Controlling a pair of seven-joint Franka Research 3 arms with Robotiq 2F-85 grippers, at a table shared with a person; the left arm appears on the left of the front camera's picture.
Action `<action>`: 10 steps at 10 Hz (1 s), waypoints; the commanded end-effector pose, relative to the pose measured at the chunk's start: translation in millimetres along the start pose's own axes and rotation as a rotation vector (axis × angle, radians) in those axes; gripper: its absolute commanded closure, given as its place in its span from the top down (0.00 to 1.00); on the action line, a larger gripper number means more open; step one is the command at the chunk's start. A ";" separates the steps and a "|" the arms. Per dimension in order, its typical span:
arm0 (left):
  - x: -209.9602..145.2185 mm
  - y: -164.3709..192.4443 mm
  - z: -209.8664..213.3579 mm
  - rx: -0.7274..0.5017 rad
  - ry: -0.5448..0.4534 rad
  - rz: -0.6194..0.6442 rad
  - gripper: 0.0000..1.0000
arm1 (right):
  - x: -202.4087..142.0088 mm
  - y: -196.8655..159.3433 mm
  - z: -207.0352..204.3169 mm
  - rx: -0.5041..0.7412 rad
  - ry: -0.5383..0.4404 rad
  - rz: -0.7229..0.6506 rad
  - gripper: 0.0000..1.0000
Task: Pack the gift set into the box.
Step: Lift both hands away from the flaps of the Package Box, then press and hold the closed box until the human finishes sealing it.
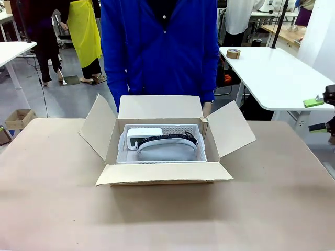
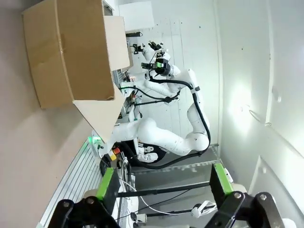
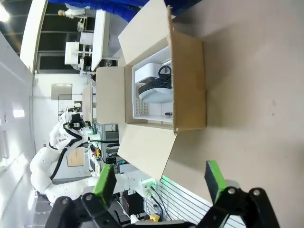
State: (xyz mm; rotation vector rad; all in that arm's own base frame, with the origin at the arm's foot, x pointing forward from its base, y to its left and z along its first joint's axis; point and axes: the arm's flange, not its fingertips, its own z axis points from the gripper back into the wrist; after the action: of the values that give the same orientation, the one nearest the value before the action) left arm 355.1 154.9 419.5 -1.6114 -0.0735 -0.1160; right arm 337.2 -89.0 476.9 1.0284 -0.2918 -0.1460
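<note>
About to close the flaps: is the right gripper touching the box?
Apart. The front view shows the right gripper open at the picture's right edge, with bare table between it and the box.

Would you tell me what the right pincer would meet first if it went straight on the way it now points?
Probably the open side flap of the box, which lies straight ahead of the right pincer. Its height is hard to judge, so it might pass just above.
</note>
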 end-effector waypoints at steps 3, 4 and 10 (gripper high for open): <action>-8.7 -1.1 -3.1 0.003 0.003 -0.009 1.00 | -0.9 -2.7 5.6 0.007 -0.002 0.025 1.00; -8.7 -1.1 -3.1 0.003 0.003 -0.009 1.00 | -0.9 -2.7 5.6 0.007 -0.002 0.025 1.00; -8.7 -1.1 -3.1 0.003 0.003 -0.009 1.00 | -0.9 -2.7 5.6 0.007 -0.002 0.025 1.00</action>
State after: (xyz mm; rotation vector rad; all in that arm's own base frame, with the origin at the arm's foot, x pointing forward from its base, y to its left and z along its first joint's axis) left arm 350.8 153.8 421.3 -1.6061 -0.0716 -0.1205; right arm 335.1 -93.1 478.7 1.0296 -0.2904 -0.1489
